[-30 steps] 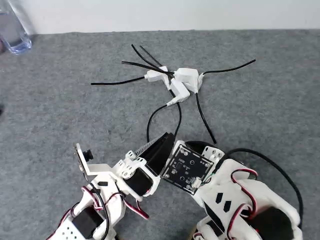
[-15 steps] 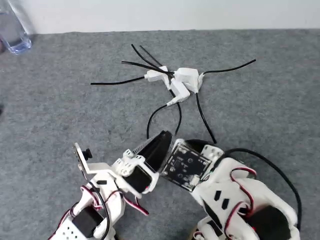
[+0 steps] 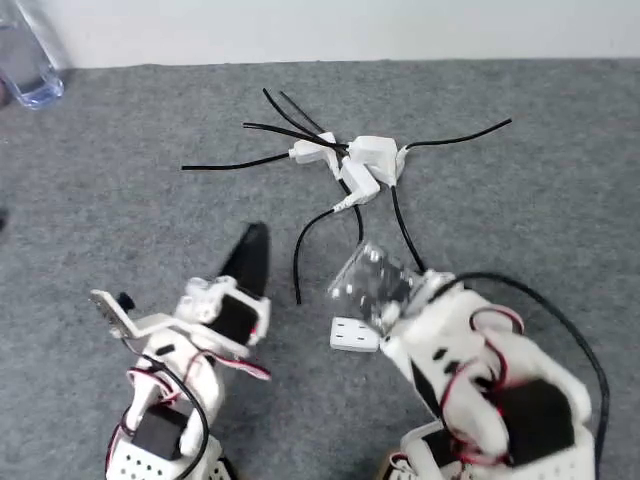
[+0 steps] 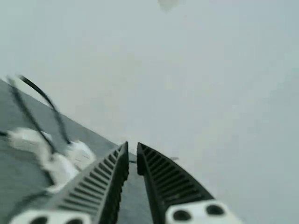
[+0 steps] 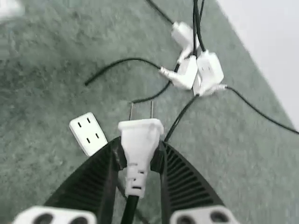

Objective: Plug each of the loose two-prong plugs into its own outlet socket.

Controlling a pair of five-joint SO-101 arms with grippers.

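Observation:
My right gripper (image 5: 138, 147) is shut on a white two-prong plug (image 5: 140, 133), prongs pointing away from the wrist, held above the grey carpet. A white outlet socket block (image 5: 88, 133) lies on the carpet just beside and below the plug; it is also seen in front of the right arm as a loose outlet block (image 3: 355, 333). Farther off lies a cluster of white plugs and sockets (image 3: 352, 165) with black cords, also seen as a cluster (image 5: 195, 71). My left gripper (image 3: 251, 252) is shut and holds nothing, hovering left of the cords; its fingers (image 4: 110, 179) almost touch.
Black cords (image 3: 300, 245) trail over the carpet (image 3: 120, 220) between the arms and the cluster. A clear plastic bottle (image 3: 25, 60) stands at the far left corner by the white wall. Bare carpet lies to the left and right.
The left arm swung left, away from the right arm, its gripper now pointing up the table. The right arm shifted and sank slightly, uncovering the loose outlet block beneath it.

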